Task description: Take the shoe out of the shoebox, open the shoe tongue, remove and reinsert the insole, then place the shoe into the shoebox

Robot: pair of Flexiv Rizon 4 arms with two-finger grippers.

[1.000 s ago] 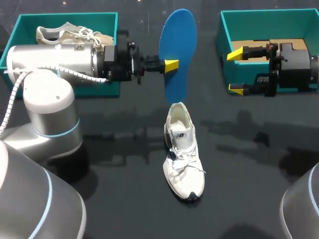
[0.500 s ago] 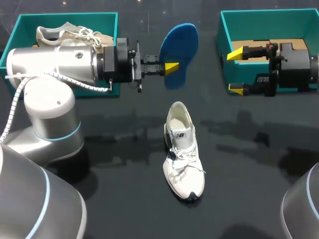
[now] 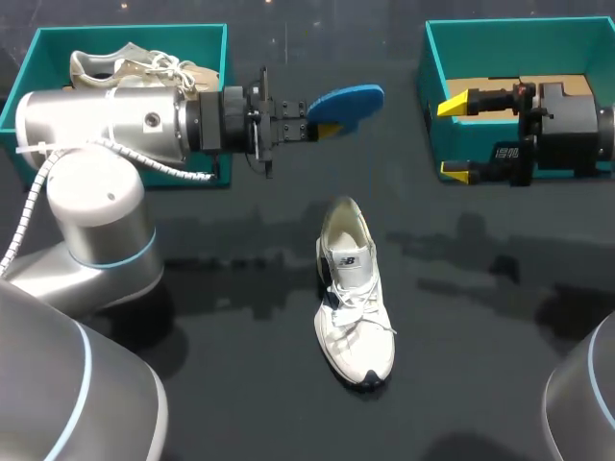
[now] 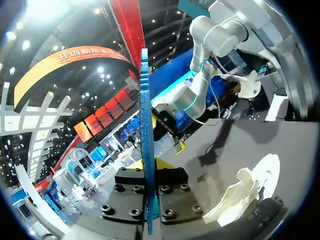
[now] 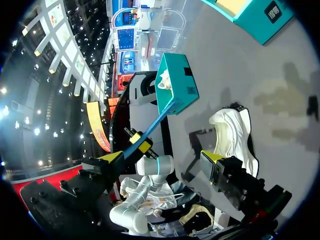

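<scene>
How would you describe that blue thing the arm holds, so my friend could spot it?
On the black table, look between the left teal box and the right teal box, beyond the white shoe's heel. There the left gripper holds a blue insole in the air, steeply tilted. Nothing else there is bright blue or so thin.

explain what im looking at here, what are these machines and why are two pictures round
These are two robot arms at a black table. The square picture looks down from above and behind them; the round ones come from cameras on each wrist. The left end effector is shut on a blue insole, held up off the table. The right end effector is open and empty, by the right teal shoebox. A white shoe lies on the table; another shoe sits in the left shoebox.
</scene>
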